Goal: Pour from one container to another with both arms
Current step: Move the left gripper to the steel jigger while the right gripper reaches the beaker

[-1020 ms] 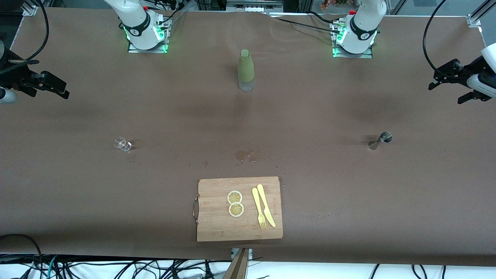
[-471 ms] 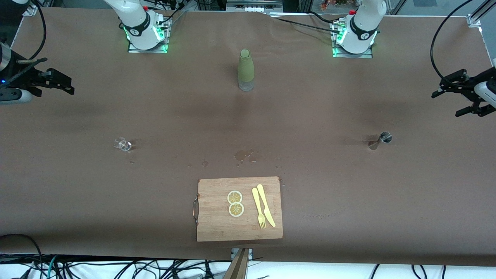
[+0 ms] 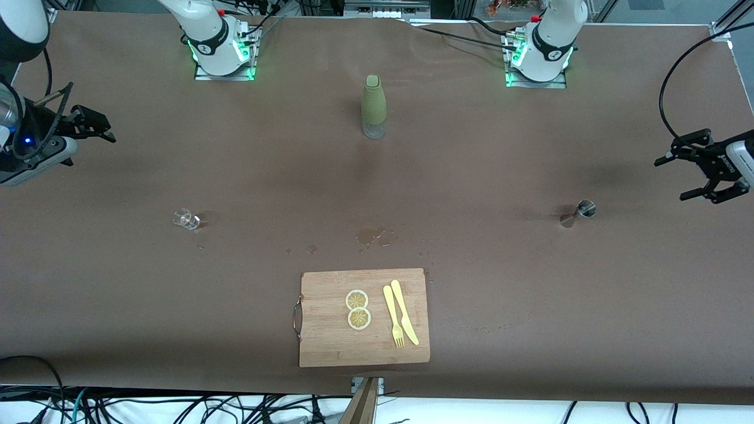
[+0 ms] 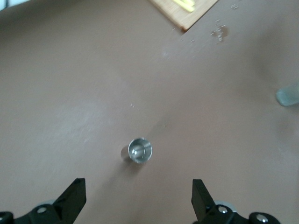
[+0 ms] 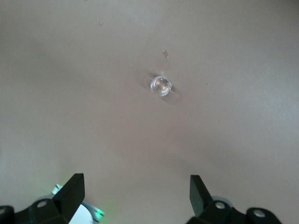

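Observation:
A small metal jigger stands toward the left arm's end of the table. In the left wrist view the jigger shows its open mouth just ahead of my fingers. My left gripper hangs open and empty over the table edge beside it. A small clear glass sits toward the right arm's end. My right gripper is open and empty, up over that end's edge, well away from the glass. A green bottle stands upright between the two bases.
A wooden cutting board near the front edge carries two lemon slices, a yellow fork and a yellow knife. Small wet spots mark the brown cloth between board and bottle.
My left gripper has shifted toward the jigger's side of the table. The right wrist has turned and its gripper moved slightly inward. Nothing on the table has moved.

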`<state>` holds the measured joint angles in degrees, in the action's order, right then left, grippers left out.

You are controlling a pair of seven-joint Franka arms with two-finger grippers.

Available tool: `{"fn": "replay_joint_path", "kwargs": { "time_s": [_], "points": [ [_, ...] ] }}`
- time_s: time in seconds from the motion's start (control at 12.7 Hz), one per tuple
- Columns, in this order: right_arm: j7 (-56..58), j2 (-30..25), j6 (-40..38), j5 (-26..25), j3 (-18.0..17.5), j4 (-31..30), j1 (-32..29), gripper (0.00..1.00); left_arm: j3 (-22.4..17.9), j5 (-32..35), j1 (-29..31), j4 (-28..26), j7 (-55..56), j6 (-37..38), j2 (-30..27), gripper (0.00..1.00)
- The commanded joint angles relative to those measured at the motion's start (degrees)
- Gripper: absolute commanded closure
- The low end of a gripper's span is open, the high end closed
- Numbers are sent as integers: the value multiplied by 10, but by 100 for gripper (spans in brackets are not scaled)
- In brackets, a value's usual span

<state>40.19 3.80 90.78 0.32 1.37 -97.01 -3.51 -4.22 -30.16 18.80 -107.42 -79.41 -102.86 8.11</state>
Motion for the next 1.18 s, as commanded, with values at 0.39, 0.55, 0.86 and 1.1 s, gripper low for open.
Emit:
{"fn": "replay_joint_path", "kwargs": {
  "time_s": [0.39, 0.55, 0.86, 1.1],
  "points": [
    [271, 79, -6, 124, 1, 12, -102, 0, 0, -180, 66, 5, -379, 4, 140, 0],
    [358, 122, -3, 192, 1, 14, -137, 0, 0, -218, 83, 6, -447, 6, 188, 0],
    [482, 203, 3, 265, 0, 23, -181, 0, -1, -277, 94, 11, -555, 33, 266, 0],
    [597, 263, 30, 336, 1, 23, -194, 0, -1, -316, 95, 13, -621, 67, 313, 0]
  ]
}}
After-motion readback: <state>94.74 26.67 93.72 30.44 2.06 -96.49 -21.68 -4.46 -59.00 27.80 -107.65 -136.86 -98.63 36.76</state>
